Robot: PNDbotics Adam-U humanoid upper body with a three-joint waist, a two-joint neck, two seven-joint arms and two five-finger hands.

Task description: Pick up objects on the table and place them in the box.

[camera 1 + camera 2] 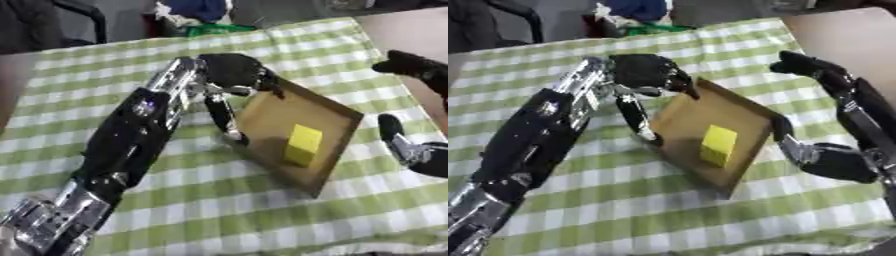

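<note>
Left hand (229, 75) sits at the box's (337, 150) upper-left corner, over the rim. Fingers mostly curled at the corner, one long finger (226, 117) stretched down along the left wall, tip touching or just beside the rim. Whether it actually pinches the cardboard, can't tell; looks more like bracing than holding.

Right hand (833, 160) is just beside the box's right wall, thumb or a finger (782, 131) poking up just short of that edge, the rest relaxed, nothing in it. A second dark part of that arm (815, 67) shows further up, well clear of the box.

Yellow block (303, 145) already lies inside the box, roughly centre, nearer the right wall than the left. Its long axis runs from the near rim towards the far one, about parallel to the box's side walls. It lies down and right from the left hand, left and slightly down from the right hand.

Box is tilted askew on the checked green counter (219, 200), one corner pointing towards the robot. No other loose object shows on the cloth, so the placing looks done or nearly so. Right hand is no nearer the block than the left if anything needs nudging.
</note>
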